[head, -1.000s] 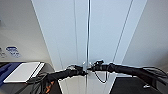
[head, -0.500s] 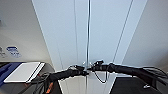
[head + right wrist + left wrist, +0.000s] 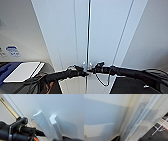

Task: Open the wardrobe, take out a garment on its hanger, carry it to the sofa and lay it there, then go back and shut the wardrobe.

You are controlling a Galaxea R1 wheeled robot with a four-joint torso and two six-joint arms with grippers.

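Two arms: both reach forward from the robot and meet at the centre seam of the wardrobe (image 3: 75,32).
Left gripper (image 3: 83,72): its tip sits at the seam, just below the left handle; I cannot tell whether its fingers are open or closed.
Right gripper (image 3: 96,68): level with the right handle, very near it; its fingers are too blurred to judge, and contact cannot be confirmed.
Two handles (image 3: 43,125): small white vertical bars, side by side at the seam, one on each door; the right wrist view shows them standing out from the flat panel.
Two doors: tall, white, flat. In the head view they look shut, with a thin dark line between them.
Step in hand: by my judgement, opening the wardrobe, or closing it; the closed doors alone do not say which.
Doing it well: each gripper should take its own handle squarely, then draw outward along the door's swing, not straight back.
Garment: behind the doors if inside; hidden.
One pale flat board (image 3: 23,71): lies low on the robot's left side.
One grey wall (image 3: 17,30): flanks the wardrobe.
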